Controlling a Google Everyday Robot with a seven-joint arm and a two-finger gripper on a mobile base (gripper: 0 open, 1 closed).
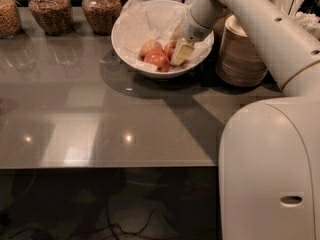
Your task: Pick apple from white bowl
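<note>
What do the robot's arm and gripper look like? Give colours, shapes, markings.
The arm is a smooth off-white tube dotted with small dark holes. Its gripper, inside the white bowl, is pale cream. A bulky white housing bears an oval slot.

From above the white robot base (265, 174), the camera looks down across the glossy grey table (100, 119) to the gripper (180, 54) in the round glossy white bowl (116, 41).

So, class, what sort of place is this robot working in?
Probably a break-room snack counter: jars of dry food, stacked disposable bowls, the gripper down in a white bowl of apples.
</note>
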